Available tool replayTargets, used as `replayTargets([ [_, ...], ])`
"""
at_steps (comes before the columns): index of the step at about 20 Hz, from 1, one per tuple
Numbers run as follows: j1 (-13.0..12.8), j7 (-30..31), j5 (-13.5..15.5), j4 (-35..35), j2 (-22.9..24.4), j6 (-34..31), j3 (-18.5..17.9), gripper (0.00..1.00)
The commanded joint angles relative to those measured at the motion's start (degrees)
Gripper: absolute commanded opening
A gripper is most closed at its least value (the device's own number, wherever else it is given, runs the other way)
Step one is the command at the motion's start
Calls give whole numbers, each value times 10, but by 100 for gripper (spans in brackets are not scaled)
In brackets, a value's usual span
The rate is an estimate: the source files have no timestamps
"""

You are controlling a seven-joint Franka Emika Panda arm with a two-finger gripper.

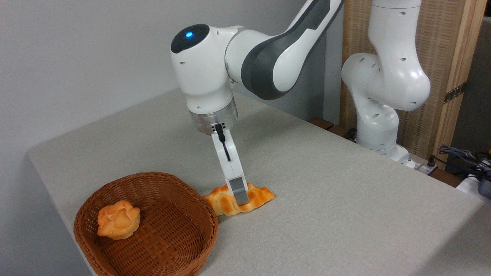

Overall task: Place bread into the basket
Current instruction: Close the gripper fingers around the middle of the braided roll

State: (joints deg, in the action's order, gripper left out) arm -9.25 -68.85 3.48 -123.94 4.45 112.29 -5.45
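The bread (259,196), a braided golden-orange loaf, lies on the table just right of the basket (115,184), its left end close to the rim. My gripper (239,196) has come down over the loaf's middle. The near finger (238,189) stands in front of the loaf and reaches almost to the table. The far finger is hidden behind the loaf, so I cannot make out whether the jaws press on it. The round brown wicker basket sits at the front left of the table.
A small knot-shaped bun (118,219) lies inside the basket on its left side. The arm's white base (378,126) stands at the table's back right, with cables (462,157) beyond it. The table's left edge runs close beside the basket.
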Motion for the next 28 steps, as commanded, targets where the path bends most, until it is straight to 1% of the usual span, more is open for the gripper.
replayTargets([
  [1,-1,-23,-4,3,-5,13,-1,100],
  [5,4,-35,-4,5,-6,13,-3,100],
  [13,5,-54,-4,7,-6,13,-5,100],
  [23,4,-52,-4,7,-26,24,0,100],
  [24,3,-52,-4,7,-26,25,0,97],
  [25,4,-52,-4,7,-26,25,1,88],
  [26,4,-52,-4,7,-26,25,1,74],
  [27,3,-52,-4,7,-25,24,1,53],
  [28,4,-51,-4,7,-24,24,1,40],
])
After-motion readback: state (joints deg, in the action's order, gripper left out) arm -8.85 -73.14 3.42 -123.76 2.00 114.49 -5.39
